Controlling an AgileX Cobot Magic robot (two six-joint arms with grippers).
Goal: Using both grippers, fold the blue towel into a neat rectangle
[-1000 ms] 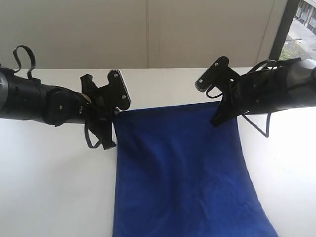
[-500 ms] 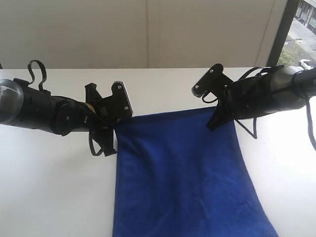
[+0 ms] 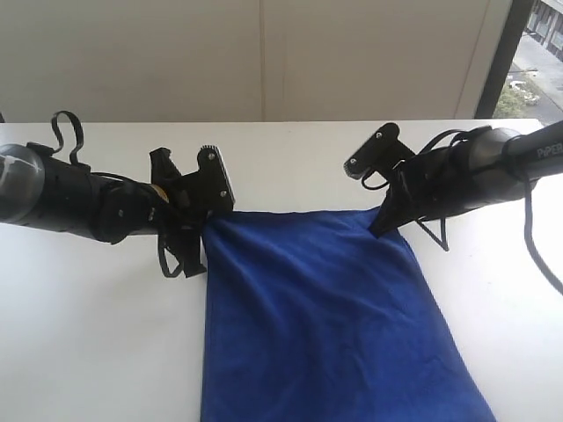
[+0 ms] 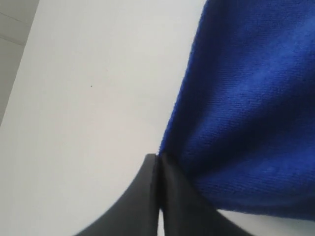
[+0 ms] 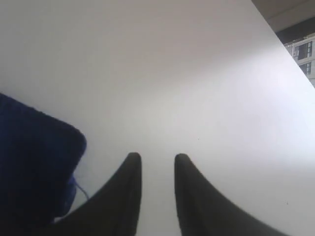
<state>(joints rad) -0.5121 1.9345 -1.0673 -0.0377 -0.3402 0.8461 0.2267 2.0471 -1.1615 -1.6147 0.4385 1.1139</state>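
Blue towel: the blue towel (image 3: 325,316) lies spread on the white table (image 3: 88,334), long from far to near. Its near end runs out of the exterior view. Its far edge stretches between the two arms.
Left gripper: the left gripper (image 3: 204,224) is at the towel's far-left corner. In the left wrist view its fingertips are pressed together (image 4: 156,157) with blue cloth coming out from between them, so it is pinching that corner. The corner is drawn slightly up off the table.
Right gripper: the right gripper (image 3: 383,230) is at the far-right corner. In the right wrist view its fingers stand apart (image 5: 156,160) with bare table between them. The towel's corner (image 5: 39,157) lies just beside them, not between them, so this gripper holds nothing.
Far edge: it sags a little in the middle and sits higher at the left end than the right.
Layers: I cannot tell whether the cloth is already doubled.
Step in hand: I judge it to be setting the far edge down. The right corner is laid and free, the left one is not yet let go.
Next move calls for: the left fingers should part so that corner drops flat, level with the right one. Both arms should then lift clear without dragging the hem. A fresh two-handed grip should follow for the fold that shortens the long side.
Risk: cloth may cling to the left fingers and skew the edge.
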